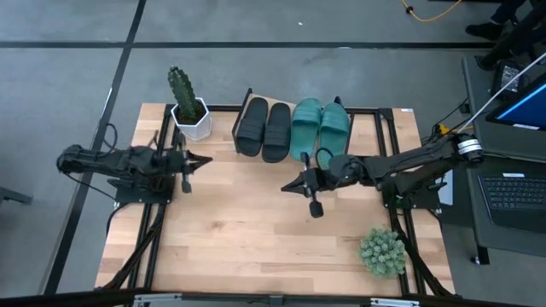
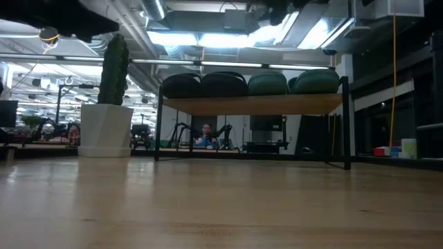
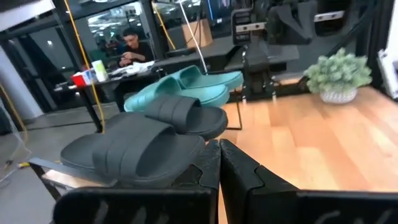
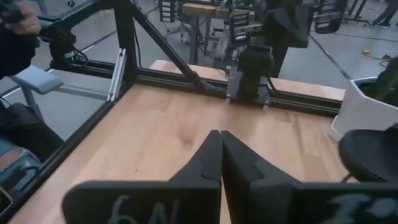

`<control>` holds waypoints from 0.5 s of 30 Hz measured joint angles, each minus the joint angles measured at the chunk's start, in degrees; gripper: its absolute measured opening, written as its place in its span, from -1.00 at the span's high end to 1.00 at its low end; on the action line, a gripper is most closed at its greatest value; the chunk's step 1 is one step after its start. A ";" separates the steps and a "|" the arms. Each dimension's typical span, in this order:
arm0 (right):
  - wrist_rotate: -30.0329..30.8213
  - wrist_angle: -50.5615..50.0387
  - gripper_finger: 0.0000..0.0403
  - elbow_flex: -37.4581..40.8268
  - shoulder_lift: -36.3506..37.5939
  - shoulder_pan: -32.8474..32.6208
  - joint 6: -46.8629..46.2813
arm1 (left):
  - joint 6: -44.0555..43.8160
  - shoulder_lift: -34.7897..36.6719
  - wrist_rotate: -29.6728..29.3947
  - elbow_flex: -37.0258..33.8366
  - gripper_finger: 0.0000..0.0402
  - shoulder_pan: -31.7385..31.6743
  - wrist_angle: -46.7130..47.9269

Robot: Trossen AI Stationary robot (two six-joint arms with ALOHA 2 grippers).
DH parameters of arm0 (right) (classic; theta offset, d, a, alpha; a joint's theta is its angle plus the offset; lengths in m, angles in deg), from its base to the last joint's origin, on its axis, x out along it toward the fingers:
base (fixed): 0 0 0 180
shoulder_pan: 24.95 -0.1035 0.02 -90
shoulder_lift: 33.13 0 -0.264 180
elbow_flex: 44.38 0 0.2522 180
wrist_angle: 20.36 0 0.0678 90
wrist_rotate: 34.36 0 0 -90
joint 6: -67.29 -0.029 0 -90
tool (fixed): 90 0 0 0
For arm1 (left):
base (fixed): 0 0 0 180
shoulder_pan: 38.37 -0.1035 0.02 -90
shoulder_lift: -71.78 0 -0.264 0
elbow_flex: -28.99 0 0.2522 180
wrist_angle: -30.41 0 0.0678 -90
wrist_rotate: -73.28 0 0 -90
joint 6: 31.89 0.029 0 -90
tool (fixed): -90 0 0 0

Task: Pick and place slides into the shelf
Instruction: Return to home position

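Slides: four are counted, all set side by side on the shelf (image 2: 252, 104).
Black slides (image 1: 263, 130): two, on the shelf's cactus-side half.
Teal slides (image 1: 320, 128): two, on the shelf's other half, just beside the black pair.
Left gripper (image 1: 205, 159): held near the shelf's black-slide end; jaws pressed together, nothing gripped.
Right gripper (image 1: 287, 186): held near the shelf's teal-slide half; jaws pressed together, nothing gripped.
Plants: two; a cactus (image 1: 183, 98) just beside the shelf, a succulent (image 1: 381, 251) well apart from it.
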 joint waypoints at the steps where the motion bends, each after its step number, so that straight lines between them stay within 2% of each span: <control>1: 0.02 -1.05 0.99 0.00 0.99 0.00 0.25 | -0.54 2.07 0.76 -0.10 1.00 -0.43 1.51; 5: 0.06 -5.18 0.99 0.00 4.95 0.00 1.78 | -4.34 8.40 2.78 -1.32 1.00 -1.20 6.53; 8: 0.13 -7.29 0.99 0.00 7.52 0.00 3.73 | -4.95 11.79 3.67 -2.95 1.00 -1.20 6.53; 15: 0.19 -8.13 0.99 0.00 10.18 -0.13 7.31 | -6.02 13.86 3.90 -11.31 1.00 -1.18 -1.12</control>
